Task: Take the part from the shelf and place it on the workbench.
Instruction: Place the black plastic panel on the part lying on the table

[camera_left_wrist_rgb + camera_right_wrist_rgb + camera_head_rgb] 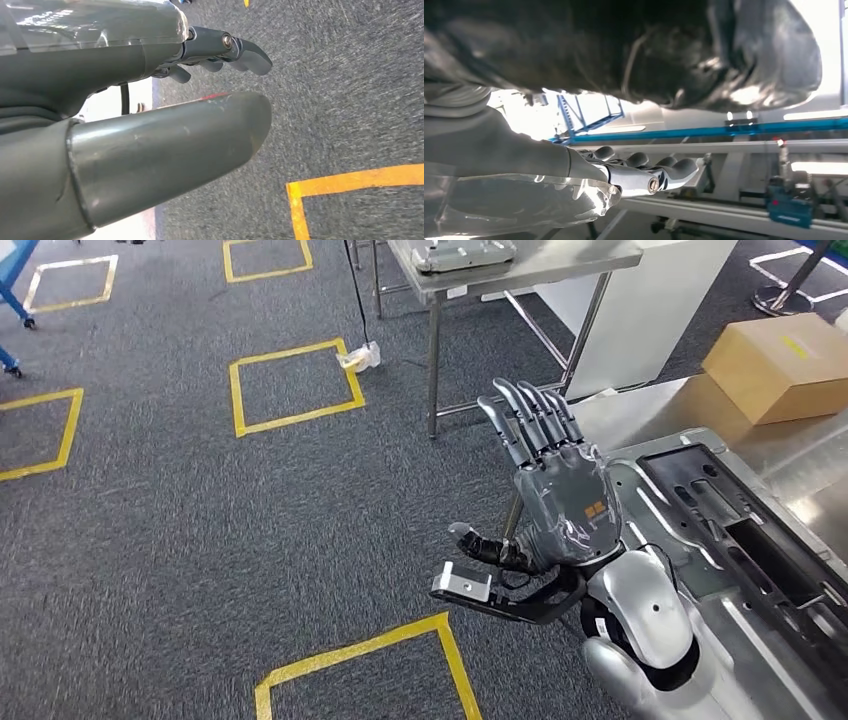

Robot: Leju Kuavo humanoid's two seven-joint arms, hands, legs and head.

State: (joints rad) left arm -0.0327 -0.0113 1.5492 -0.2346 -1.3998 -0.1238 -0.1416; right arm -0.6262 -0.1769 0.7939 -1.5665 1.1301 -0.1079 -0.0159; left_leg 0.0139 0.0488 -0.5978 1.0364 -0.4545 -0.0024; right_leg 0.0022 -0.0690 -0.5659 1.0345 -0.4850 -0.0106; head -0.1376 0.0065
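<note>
The part [740, 550], a long stamped metal panel with dark cut-outs, lies on the steel workbench [815, 455] at the right of the head view. My right hand [558, 490] is raised beside the panel's left end, fingers straight and together, holding nothing. In the left wrist view the left hand [150, 100] has its thumb and fingers stretched out over grey carpet. My right hand [549, 175] has its fingers extended under its own black-wrapped thumb [624, 50], with a gap between them.
A cardboard box [780, 365] sits on the workbench beyond the part. A second steel table [520, 270] with a grey tray [462, 252] stands farther off, beside a white cabinet [650, 310]. Yellow tape squares [295, 385] mark the carpet to the left.
</note>
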